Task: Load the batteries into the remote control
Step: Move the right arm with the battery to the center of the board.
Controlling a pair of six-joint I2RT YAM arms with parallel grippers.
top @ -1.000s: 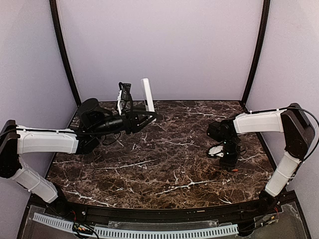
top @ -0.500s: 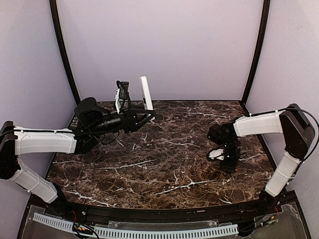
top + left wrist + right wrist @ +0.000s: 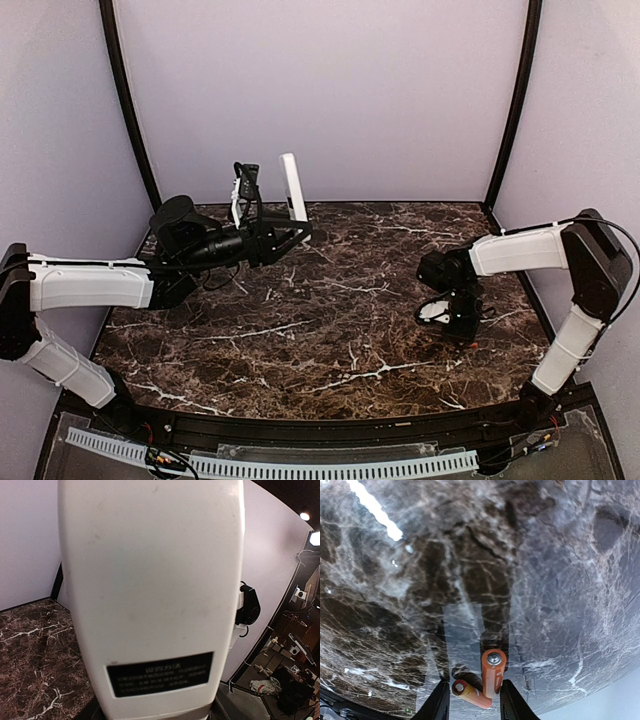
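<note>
Over the table's [image 3: 330, 335] far side, slightly left of center, left gripper [image 3: 287, 231] clamps the remote control [image 3: 293, 185] upright, plain back to its cam; black label [image 3: 160, 673] there, text too blurred to read. Near the right edge, right gripper [image 3: 472, 700] straddles both batteries [image 3: 492, 672], fingers partly apart, can't tell if gripping. Risk: pinches two at once, one squirts out & rolls off

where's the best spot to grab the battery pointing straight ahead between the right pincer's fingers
Across the middle of its barrel, from straight above. The battery lies flat on the marble table, long sides facing the fingers. Stay off its near end, where the second battery appears to touch it.
</note>
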